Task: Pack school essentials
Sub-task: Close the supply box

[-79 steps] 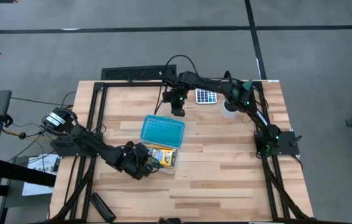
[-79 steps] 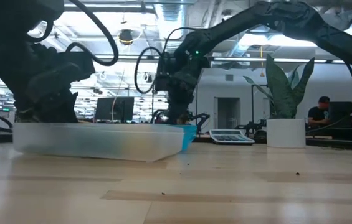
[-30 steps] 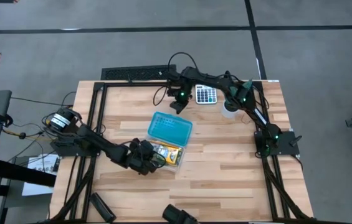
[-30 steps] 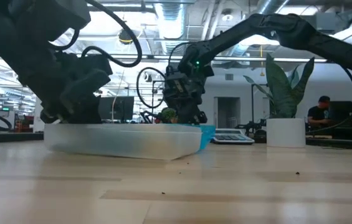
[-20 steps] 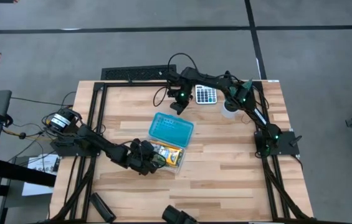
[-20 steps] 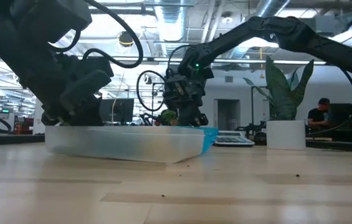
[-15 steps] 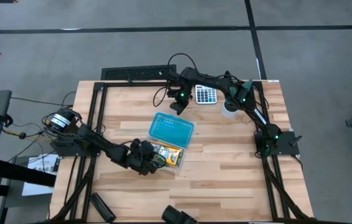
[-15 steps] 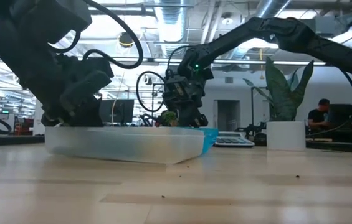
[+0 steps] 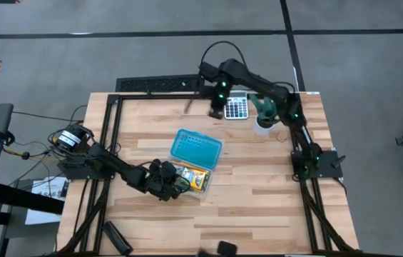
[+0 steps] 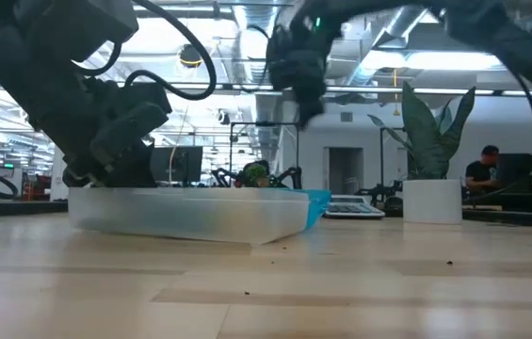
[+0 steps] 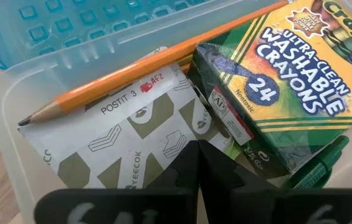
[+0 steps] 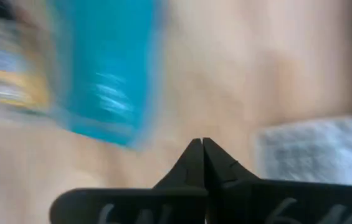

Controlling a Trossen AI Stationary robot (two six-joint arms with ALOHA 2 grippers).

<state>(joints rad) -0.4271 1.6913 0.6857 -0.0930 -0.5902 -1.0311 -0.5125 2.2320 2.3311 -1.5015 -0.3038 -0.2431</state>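
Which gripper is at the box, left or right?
The left gripper, at the clear box. The right gripper hangs apart, by the calculator.

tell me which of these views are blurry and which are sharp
Right wrist view: heavy motion smear, the blue plastic lid and grey calculator are only streaks. Low view: the raised right gripper is blurred and ceiling lights glare behind it. Left wrist view: crisp, print on the green crayon box and the orange pencil reads clearly. High view: evenly lit, sharp.
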